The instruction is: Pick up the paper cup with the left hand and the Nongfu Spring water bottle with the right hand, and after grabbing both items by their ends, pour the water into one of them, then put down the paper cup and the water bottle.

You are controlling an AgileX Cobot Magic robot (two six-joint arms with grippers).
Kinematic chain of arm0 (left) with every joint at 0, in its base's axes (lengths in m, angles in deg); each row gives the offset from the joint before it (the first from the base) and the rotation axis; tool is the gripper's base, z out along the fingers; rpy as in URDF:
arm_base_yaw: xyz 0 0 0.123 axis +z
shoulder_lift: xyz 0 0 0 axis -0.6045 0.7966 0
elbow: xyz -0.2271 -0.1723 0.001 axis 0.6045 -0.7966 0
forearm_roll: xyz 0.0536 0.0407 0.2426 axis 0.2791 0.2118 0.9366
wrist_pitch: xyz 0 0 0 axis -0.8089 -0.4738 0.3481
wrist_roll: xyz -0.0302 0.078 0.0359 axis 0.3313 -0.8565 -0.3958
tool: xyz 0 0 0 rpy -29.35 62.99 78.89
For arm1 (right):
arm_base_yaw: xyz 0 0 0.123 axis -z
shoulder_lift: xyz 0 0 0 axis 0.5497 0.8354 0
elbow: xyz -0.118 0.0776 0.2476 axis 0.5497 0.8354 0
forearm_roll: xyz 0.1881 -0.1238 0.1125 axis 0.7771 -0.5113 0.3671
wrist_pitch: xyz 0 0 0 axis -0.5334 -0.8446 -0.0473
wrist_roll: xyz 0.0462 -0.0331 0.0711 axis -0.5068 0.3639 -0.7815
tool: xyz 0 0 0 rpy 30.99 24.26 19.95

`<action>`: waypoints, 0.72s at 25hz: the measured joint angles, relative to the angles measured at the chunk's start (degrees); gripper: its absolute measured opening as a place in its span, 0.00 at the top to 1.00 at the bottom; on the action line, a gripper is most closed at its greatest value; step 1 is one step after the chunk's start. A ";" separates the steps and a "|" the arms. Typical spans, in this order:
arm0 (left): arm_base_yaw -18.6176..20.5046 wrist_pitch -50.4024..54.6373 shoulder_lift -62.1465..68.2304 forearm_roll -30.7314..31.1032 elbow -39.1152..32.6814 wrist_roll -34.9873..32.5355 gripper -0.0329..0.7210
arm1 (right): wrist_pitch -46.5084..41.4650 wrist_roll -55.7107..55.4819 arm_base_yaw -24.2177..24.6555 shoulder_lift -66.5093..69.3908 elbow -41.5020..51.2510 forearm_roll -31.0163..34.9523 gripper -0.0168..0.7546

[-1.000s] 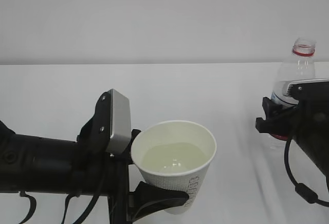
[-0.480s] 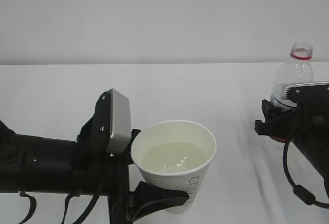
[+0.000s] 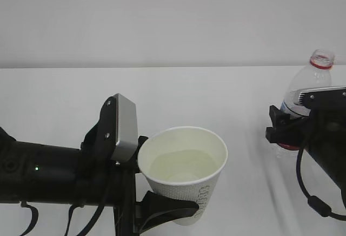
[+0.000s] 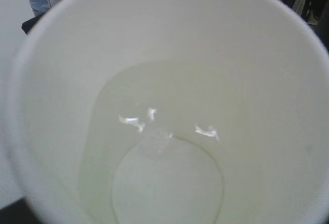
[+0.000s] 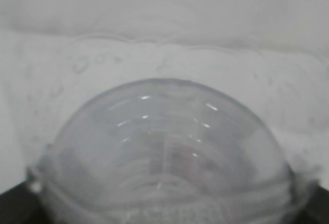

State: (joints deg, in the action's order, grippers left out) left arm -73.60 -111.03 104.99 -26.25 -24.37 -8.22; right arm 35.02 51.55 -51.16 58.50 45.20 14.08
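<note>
The paper cup (image 3: 184, 174) is held in the left end effector (image 3: 162, 206), low at the front and upright, with water (image 4: 164, 152) pooled inside, unchanged over the last second. At the right, the Nongfu Spring water bottle (image 3: 309, 87) has tipped slightly rightward between the fingers of the right end effector (image 3: 286, 130). Whether those fingers grip it or have let go cannot be told; pouring appears done, set-down under way.
</note>
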 joint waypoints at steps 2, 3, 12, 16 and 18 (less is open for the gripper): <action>0.00 0.00 0.00 0.00 0.00 0.00 0.30 | 0.15 -1.37 0.00 0.00 0.12 0.12 0.20; 0.00 0.00 0.00 0.00 0.00 0.00 0.30 | 0.31 -1.62 0.00 0.00 0.23 0.43 0.19; 0.00 0.00 0.00 0.00 0.00 0.00 0.30 | 0.43 -2.11 0.00 -2.27 0.62 1.94 0.19; 0.00 0.00 0.00 -0.04 0.00 0.00 0.30 | 0.64 -2.11 0.00 -6.02 0.71 1.94 0.19; 0.00 0.00 0.00 -0.41 0.00 0.00 0.30 | 0.72 -2.11 0.00 -6.61 0.74 1.57 0.19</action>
State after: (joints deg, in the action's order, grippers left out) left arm -73.60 -111.03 104.99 -26.66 -24.37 -8.22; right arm 35.74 49.44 -51.16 51.89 45.94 15.65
